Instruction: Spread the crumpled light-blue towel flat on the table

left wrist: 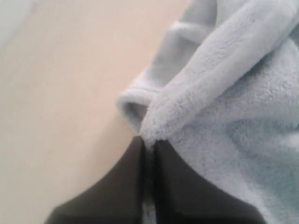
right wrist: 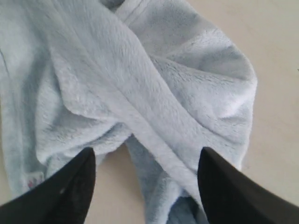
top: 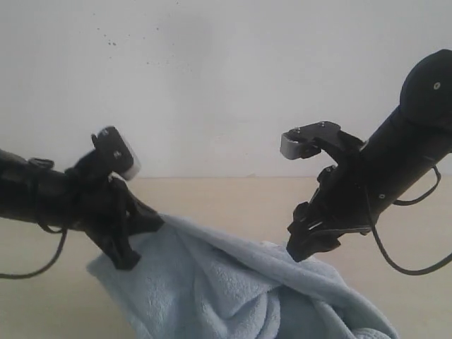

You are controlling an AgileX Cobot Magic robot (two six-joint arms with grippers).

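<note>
Towel (left wrist: pixel 224 116) sits pinched between left fingers (left wrist: pixel 121 191); right fingers (right wrist: pixel 60 196) spread wide.

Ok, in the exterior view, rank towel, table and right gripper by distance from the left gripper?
1. Towel: pinched in the left gripper.
2. Table: just beneath it.
3. Right gripper: across on the right side.

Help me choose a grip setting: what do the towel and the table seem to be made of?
The towel looks like plush terry or microfleece: pale blue, matte, with a fuzzy nap and thick, soft folds. The table looks like smooth laminate or light wood: pale beige and even, with no grain showing, so which of the two it is stays open.
</note>
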